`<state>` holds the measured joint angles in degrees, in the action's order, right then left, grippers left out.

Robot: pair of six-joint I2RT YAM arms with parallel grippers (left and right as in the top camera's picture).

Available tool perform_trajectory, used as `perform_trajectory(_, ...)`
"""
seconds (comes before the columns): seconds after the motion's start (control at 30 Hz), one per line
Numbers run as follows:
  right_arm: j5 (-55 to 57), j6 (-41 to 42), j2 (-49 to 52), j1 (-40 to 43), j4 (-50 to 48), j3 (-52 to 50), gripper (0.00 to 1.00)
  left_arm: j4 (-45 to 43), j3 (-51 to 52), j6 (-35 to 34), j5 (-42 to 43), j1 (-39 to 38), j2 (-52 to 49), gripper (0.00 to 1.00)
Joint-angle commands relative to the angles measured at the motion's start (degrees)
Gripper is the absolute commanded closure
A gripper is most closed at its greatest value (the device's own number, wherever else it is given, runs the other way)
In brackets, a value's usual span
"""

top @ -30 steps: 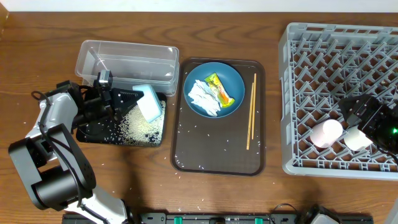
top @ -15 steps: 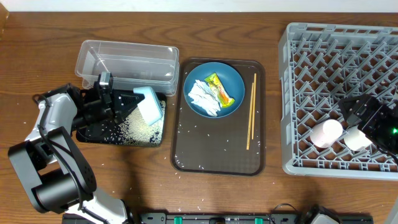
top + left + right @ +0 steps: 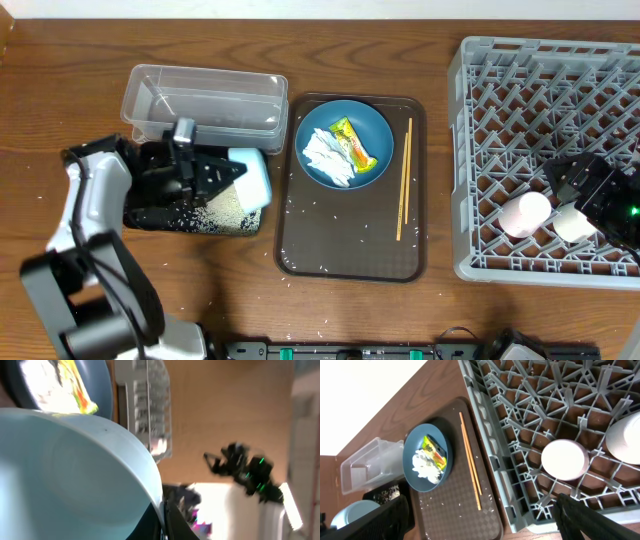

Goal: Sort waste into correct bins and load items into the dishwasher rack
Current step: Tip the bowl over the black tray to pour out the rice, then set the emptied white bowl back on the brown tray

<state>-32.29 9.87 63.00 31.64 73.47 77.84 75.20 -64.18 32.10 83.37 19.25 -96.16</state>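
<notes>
Inside blue bowl (image 3: 376, 124), tissue (image 3: 325, 158) and wrapper (image 3: 352, 143)

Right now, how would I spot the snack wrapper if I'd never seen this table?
Find the brown tray in the middle of the table. A round blue bowl sits on it, and the wrapper lies inside beside white tissue. It is the only yellow-orange thing there.

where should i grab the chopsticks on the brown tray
Probably mid-length, coming straight down from above and closing across the pair. The chopsticks lie flat and side by side on the brown tray, so one pinch catches both.
</notes>
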Motion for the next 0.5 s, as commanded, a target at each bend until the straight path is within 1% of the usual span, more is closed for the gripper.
perform_trajectory(0.0, -0.07, 0.39, 0.00, -0.33, 0.02, 0.46, 0.09, -0.87, -2.23, -4.87, -9.16, -4.09, 6.56, 0.94)
perform_trajectory(0.1, -0.07, 0.39, 0.00, -0.33, 0.02, 0.46, 0.09, -7.91, -2.82, -19.98, -19.76, -9.09, 12.59, 0.94)
perform_trajectory(0.13, -0.07, 0.39, 0.00, -0.33, 0.02, 0.46, 0.09, -10.80, -2.82, -25.88, -24.61, -11.54, 14.93, 0.94)
perform_trajectory(0.2, -0.07, 0.39, 0.00, -0.33, 0.02, 0.46, 0.09, -15.02, -2.82, -34.69, -35.36, -16.94, 18.95, 0.94)
perform_trajectory(0.33, -0.07, 0.37, 0.00, -0.33, 0.02, 0.46, 0.09, -18.53, -2.80, -44.68, -54.42, -30.99, 23.10, 0.94)
perform_trajectory(0.47, -0.04, 0.37, 0.00, -0.33, 0.02, 0.46, 0.09, -20.70, -1.81, -53.33, -71.06, -46.12, 21.24, 0.94)
